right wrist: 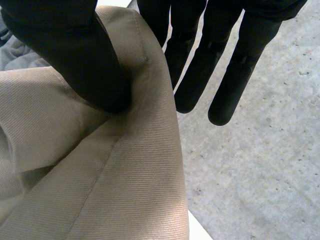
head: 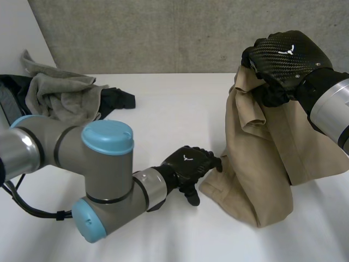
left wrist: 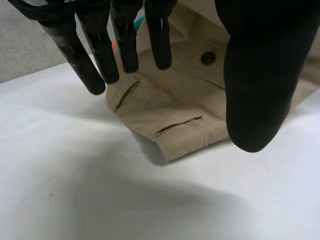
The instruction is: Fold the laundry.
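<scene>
My right hand pinches the beige trousers between thumb and fingers, holding them up over the table's right side. My left hand hovers spread at their lower edge (nothing gripped). I judge nothing folded yet; a grey towel waits at the far left corner.

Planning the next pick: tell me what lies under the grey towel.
A black garment pokes out from beneath the grey towel; the rest underneath is covered.
</scene>
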You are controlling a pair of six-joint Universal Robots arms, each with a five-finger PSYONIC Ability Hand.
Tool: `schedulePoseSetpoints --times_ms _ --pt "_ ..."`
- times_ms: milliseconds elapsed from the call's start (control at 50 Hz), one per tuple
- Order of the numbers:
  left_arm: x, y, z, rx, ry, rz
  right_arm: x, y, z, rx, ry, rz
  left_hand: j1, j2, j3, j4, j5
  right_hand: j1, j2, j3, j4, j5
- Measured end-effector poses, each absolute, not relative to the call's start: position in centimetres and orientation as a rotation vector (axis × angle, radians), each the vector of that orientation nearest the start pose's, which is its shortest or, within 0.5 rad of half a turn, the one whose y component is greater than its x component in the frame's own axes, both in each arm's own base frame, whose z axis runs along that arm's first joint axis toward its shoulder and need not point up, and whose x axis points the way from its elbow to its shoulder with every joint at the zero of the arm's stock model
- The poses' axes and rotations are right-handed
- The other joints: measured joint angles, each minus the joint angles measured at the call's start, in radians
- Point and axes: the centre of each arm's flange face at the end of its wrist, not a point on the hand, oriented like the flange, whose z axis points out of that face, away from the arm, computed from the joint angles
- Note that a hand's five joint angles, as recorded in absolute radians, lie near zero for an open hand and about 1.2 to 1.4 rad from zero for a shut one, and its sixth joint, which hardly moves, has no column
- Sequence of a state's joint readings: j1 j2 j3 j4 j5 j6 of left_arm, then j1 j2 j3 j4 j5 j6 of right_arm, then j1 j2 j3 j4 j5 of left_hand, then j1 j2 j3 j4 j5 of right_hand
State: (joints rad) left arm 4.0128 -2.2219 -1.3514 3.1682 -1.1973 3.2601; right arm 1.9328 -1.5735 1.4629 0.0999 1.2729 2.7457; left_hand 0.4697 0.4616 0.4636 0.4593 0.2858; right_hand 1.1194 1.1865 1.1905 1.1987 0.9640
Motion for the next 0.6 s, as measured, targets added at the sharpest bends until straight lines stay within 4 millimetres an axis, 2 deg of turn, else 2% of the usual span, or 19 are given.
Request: schedulePoseSetpoints --times_ms 80,300,440,600 --pt "-38.2 -18.5 14.0 -1.153 -1.894 1.279 25.5 -22.3 33.4 -1.056 1.802 -2.089 0.13 0.121 0.118 0.127 0.122 0.0 0.0 0.0 0.0 0.0" --pt "-40.2 -17.5 12.9 -1.261 -1.846 1.315 25.8 -22.0 33.4 -1.065 1.792 -2.082 0.13 0.133 0.126 0.141 0.135 0.0 0.0 0.0 0.0 0.0" --pt "-40.8 -17.5 12.3 -1.315 -1.829 1.345 25.8 -21.9 33.4 -1.07 1.789 -2.083 0.135 0.141 0.136 0.149 0.143 0.0 0.0 0.0 0.0 0.0" --pt "-41.2 -17.9 11.3 -1.353 -1.831 1.379 25.9 -21.6 33.5 -1.075 1.781 -2.083 0.311 0.313 0.306 0.31 0.305 0.0 0.0 0.0 0.0 0.0"
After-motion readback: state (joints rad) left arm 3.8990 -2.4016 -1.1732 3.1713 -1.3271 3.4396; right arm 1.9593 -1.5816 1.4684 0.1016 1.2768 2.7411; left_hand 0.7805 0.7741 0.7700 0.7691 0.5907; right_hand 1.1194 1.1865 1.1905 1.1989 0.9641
